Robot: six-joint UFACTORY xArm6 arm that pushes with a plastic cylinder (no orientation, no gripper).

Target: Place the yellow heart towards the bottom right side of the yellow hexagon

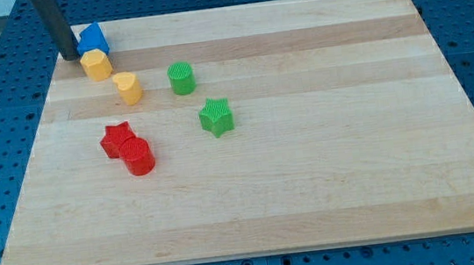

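Observation:
The yellow hexagon (pixel 97 64) lies near the board's top left corner, touching a blue block (pixel 92 38) above it. The yellow heart (pixel 128 87) lies just to the lower right of the hexagon, a small gap apart. My tip (pixel 69 56) rests on the board at the view's left of the blue block and the hexagon, close beside them.
A green cylinder (pixel 182 77) lies right of the heart and a green star (pixel 216 116) below that. A red star (pixel 117 139) touches a red cylinder (pixel 138 155) at lower left. The wooden board (pixel 312 177) sits on a blue perforated table.

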